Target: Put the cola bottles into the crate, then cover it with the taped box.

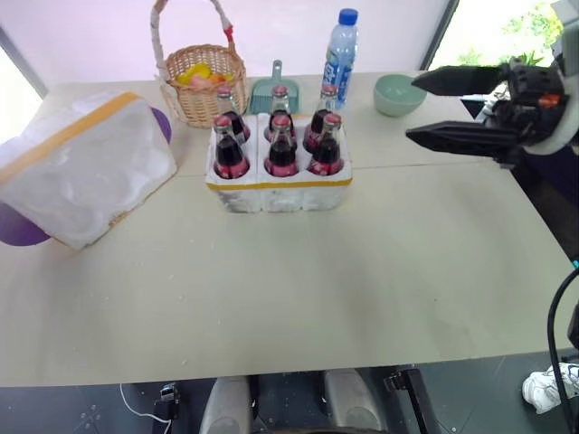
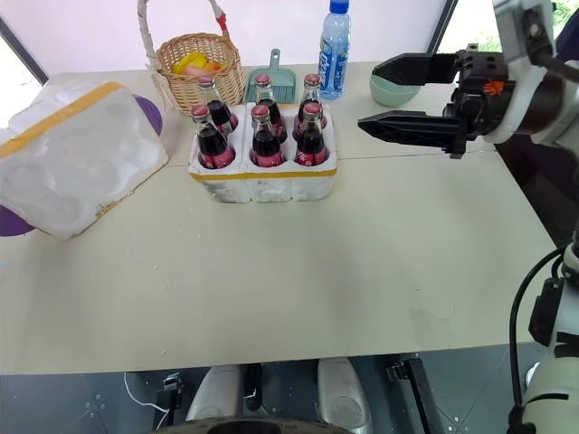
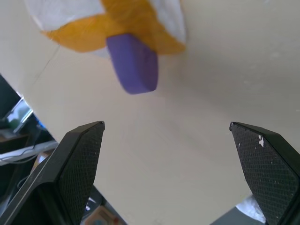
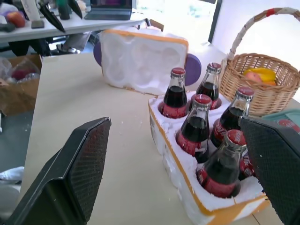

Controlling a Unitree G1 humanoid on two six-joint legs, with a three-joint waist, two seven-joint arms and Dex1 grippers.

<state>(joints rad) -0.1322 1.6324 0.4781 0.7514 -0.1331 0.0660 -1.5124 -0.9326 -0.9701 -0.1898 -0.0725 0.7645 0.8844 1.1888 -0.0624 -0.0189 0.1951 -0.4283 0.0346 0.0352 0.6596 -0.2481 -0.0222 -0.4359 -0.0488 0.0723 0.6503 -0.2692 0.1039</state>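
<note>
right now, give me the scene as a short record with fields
bottles: six cola bottles standing in the crate
box: taped box on its side, left of the crate, propped against a purple block
behind crate: basket, dustpan, water bottle, green bowl
right gripper: open, empty, right of the crate
left gripper: open, empty, above the table

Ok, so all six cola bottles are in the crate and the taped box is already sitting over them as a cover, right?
Not quite. All six cola bottles do stand in the crate, but the taped box is not over them: in the left eye view it lies on the table to the crate's left, apart from it, and the bottles are uncovered. The right wrist view shows its dimpled inside facing the crate.
</note>
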